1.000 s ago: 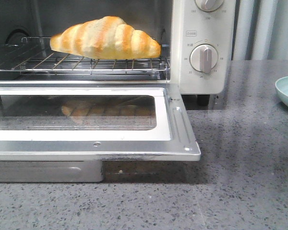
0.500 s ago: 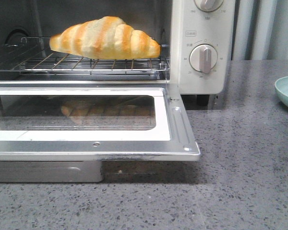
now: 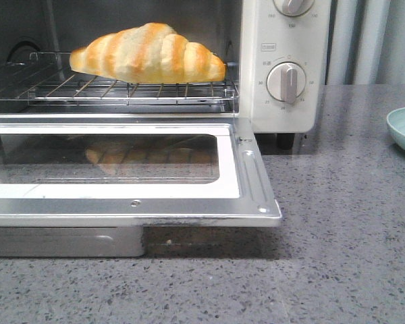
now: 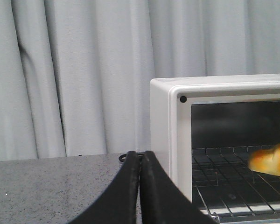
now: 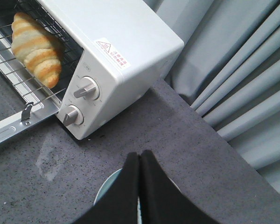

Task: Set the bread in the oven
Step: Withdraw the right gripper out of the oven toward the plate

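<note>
Both grippers are closed on nothing: the left gripper (image 4: pixel 140 161) beside the toaster oven (image 3: pixel 287 67), the right gripper (image 5: pixel 139 163) above a pale-blue dish (image 3: pixel 403 128) at the oven's 3 o'clock. The bread (image 3: pixel 147 54) lies on the wire rack (image 3: pixel 121 91), long axis 9-to-3 o'clock, cream with golden-orange stripes. The glass door (image 3: pixel 121 169) hangs open.

Grey speckled stone countertop (image 3: pixel 351 223) before pale grey pleated curtains (image 4: pixel 84 74).

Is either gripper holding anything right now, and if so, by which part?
Nothing is held. The left gripper and right gripper are both shut with nothing between the fingers. The bread lies on the wire rack inside the oven.
</note>
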Robot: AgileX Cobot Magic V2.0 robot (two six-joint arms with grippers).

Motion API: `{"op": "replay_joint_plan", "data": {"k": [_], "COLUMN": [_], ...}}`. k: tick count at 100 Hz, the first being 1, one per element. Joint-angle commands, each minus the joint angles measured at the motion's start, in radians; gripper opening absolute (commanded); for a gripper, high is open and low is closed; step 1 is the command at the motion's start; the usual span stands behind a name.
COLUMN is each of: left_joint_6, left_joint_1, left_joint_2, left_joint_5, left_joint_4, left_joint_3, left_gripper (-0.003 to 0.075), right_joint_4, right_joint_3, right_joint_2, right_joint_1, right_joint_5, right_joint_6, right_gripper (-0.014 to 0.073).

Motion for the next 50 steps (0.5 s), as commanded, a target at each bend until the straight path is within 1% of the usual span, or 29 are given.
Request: {"op": "replay_joint_plan", "data": {"k": [1, 7, 12, 17, 33, 50], "left_joint_6": [-0.007, -0.007, -0.007, -0.007, -0.007, -0.007], "left_joint_1": [0.003, 0.003, 0.003, 0.003, 0.003, 0.003], "left_joint_2": [0.015, 0.015, 0.015, 0.015, 0.015, 0.015], "left_joint_5": [-0.086, -0.086, -0.086, -0.086, -0.086, -0.083], "left_joint_4": [-0.007, -0.007, -0.007, -0.007, -0.007, -0.007], "left_joint_3": [-0.026, -0.026, -0.026, -0.026, -0.022, -0.022], "left_gripper": [-0.0021, -0.0021, -0.0021, -0.0021, -0.0021, -0.0021], "right_joint_4": [-0.056, -0.051, -0.02, 0.007, 0.009, 0.005], "right_joint_3": [0.014, 0.032, 0.043, 0.05, 0.055, 0.055], "right_joint_2": [-0.054, -0.094, -0.124, -0.15, -0.196, -0.196], "right_joint_1": [-0.001, -0.001, -0.001, -0.001, -0.001, -0.001], "right_joint_5": [0.009, 0.011, 0.033, 0.036, 0.033, 0.027], "right_joint_6": [0.006, 0.008, 0.05, 0.052, 0.052, 0.052], "right_gripper": [-0.0076, -0.0076, -0.0076, -0.0076, -0.0076, -0.0076]}}
